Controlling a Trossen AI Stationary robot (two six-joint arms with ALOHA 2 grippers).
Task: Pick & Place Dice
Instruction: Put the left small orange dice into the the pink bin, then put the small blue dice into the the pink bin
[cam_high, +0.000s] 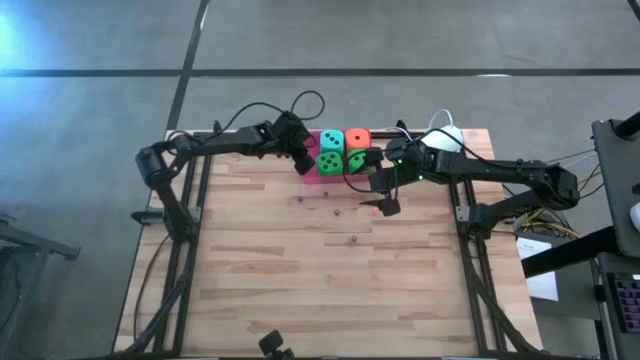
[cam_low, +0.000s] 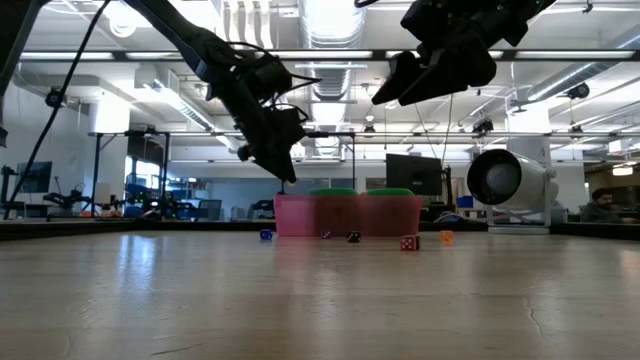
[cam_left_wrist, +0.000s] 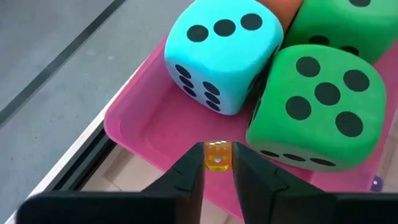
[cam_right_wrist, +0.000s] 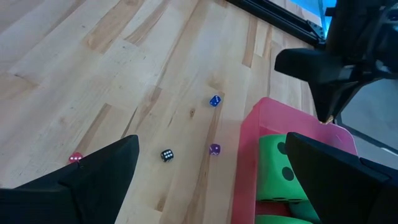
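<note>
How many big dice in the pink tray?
4, two by two: teal and orange at the table's edge, one green beside teal, another green beside orange, nearer the middle. None looks hidden.

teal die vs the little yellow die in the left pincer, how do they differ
The teal die is far bigger than the yellow die. The teal die is opaque with dark pips; the yellow die looks translucent. The teal die rests in the pink tray; the yellow die is pinched above it by the left pincer. Both are cubes.
</note>
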